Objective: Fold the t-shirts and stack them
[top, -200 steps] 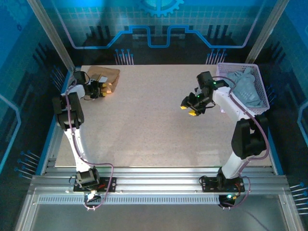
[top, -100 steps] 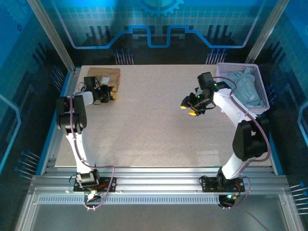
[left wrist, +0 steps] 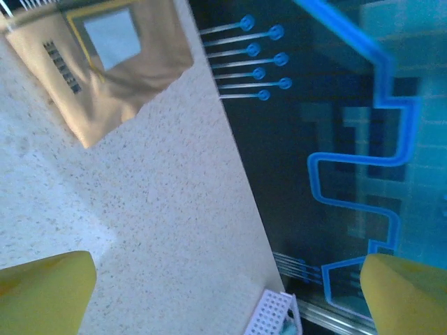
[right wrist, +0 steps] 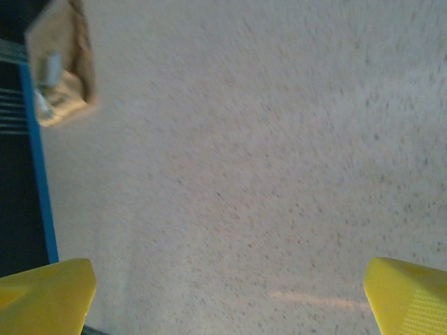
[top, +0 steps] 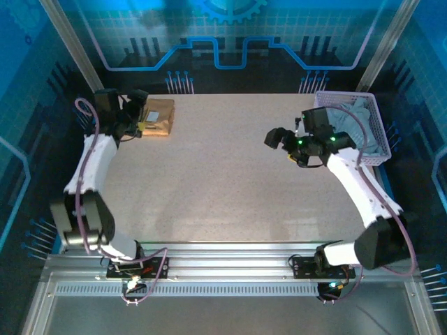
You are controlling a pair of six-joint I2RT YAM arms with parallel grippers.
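Both claws are standing far wider than a second ago, and both arms are sitting in new poses. The left arm's elbow is now lying low by the table's left edge. The right arm's elbow is lying out toward the near right corner.

The left gripper [top: 134, 116] is hovering at the far left corner of the speckled table [top: 223, 188]. Its yellow fingertips [left wrist: 43, 292] are spread wide and holding nothing. Just beside it the tan t-shirt [top: 159, 115] is lying folded into a small rectangle, with its pale neck label [left wrist: 112, 36] facing up.

The right gripper [top: 274, 137] is hanging over the right half of the table and pointing left, its fingers likewise spread apart and empty. Behind it the pale grey-blue t-shirt [top: 355, 120] is lying crumpled inside the lavender mesh basket [top: 382, 139] at the far right corner, well apart from the tan one.
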